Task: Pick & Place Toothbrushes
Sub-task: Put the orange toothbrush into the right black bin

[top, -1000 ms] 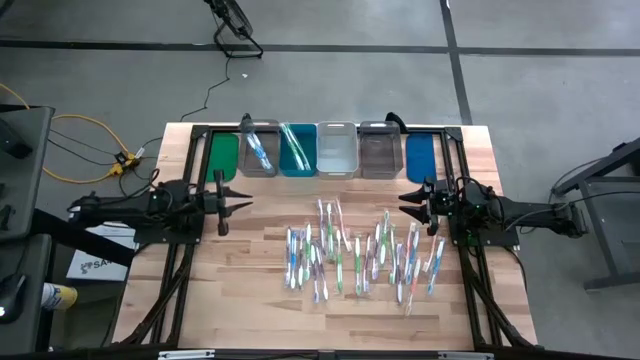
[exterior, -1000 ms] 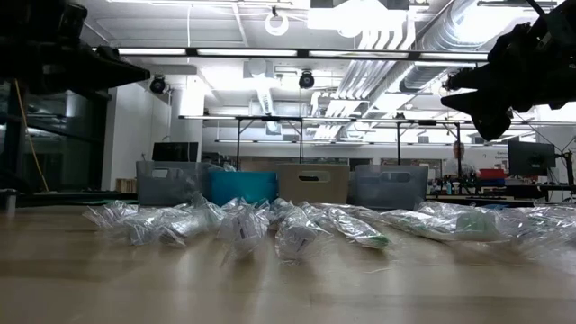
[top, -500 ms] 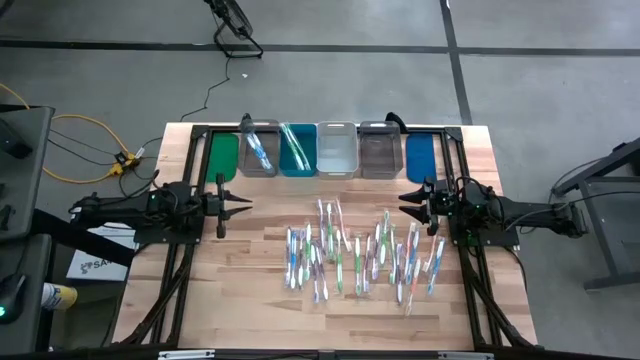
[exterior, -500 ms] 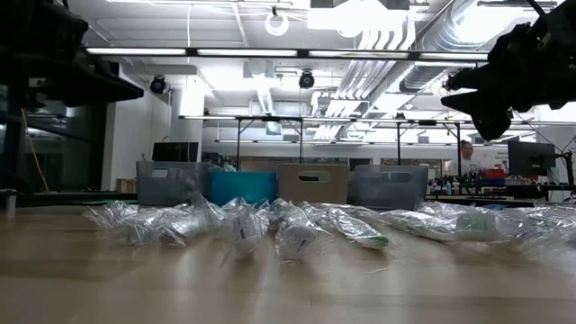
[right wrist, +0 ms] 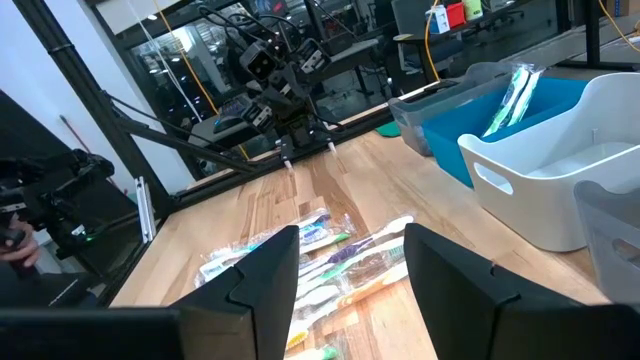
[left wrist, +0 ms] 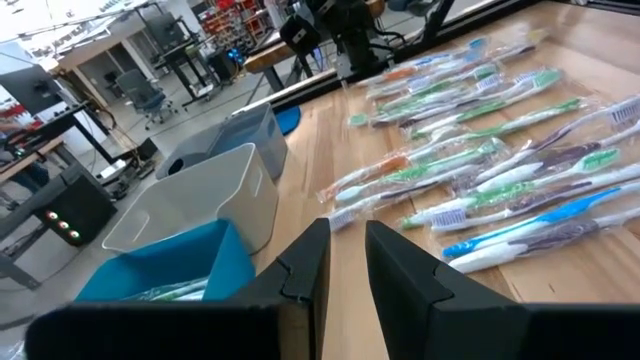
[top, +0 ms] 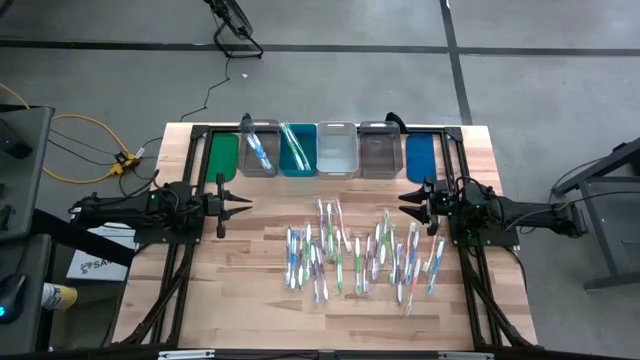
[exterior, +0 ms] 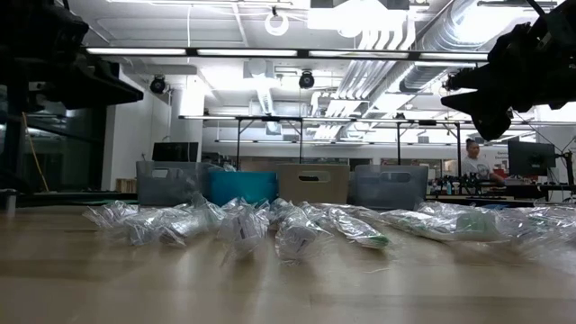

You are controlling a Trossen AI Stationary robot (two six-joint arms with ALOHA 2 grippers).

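Left arm nearly still at table's left side since a second ago | left gripper [top: 243,206] narrow gap, empty | right gripper [top: 405,204] level, parted wide, empty, beside toothbrushes [top: 360,255]

Bins [top: 338,150]: one row along the table's [top: 250,300] far edge.
Toothbrushes [top: 360,255]: scattered on the table before the bins, right of centre.
Left gripper [top: 246,206]: left of the pile, well apart.
Right gripper [top: 402,204]: at the pile's right end.
Two left bins: toothbrushes inside.
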